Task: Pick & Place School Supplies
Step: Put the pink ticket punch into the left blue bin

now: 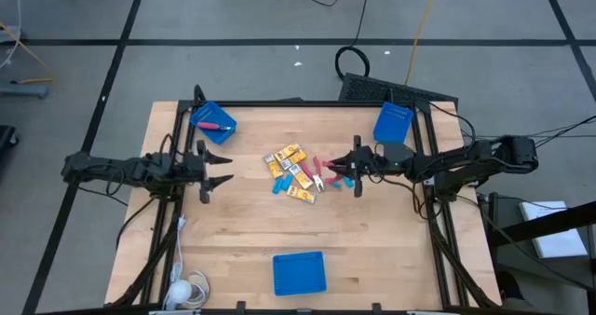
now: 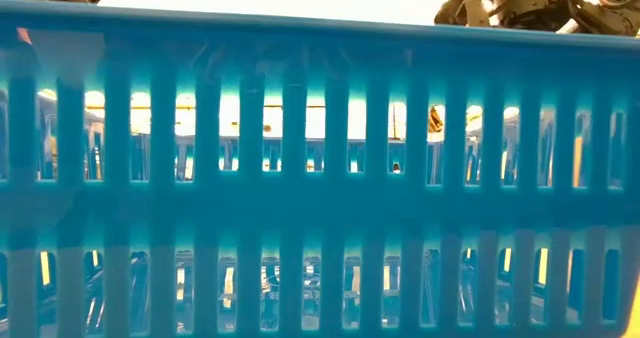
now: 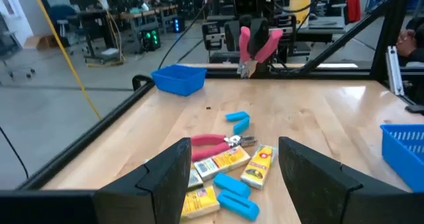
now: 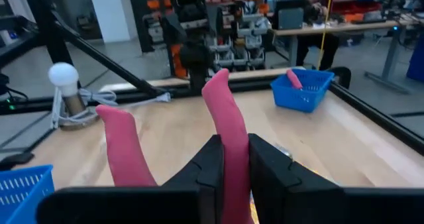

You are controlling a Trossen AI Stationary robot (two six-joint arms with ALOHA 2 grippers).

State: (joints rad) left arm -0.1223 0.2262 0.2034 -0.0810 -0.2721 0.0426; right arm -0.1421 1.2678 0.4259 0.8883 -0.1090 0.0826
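You see the right end effector [image 1: 355, 162] clamped on pink-handled metal pliers [image 4: 225, 141], lifted just beside the heap of yellow-orange rectangular packs [image 1: 290, 158]; left end effector [image 1: 222, 166] gapes wide, near that heap.

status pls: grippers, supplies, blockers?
Right gripper jaws shut on pink pliers, lifted. Left gripper open, moving above table left of pile. Second pliers, yellow packs on table. No blockers seen.

No readable text anywhere — yellow-orange packs [image 3: 228, 163] carry printed labels, lettering too small to make out. No numbers, brands or signs legible on blue bins [image 1: 299, 273] — nor on table.
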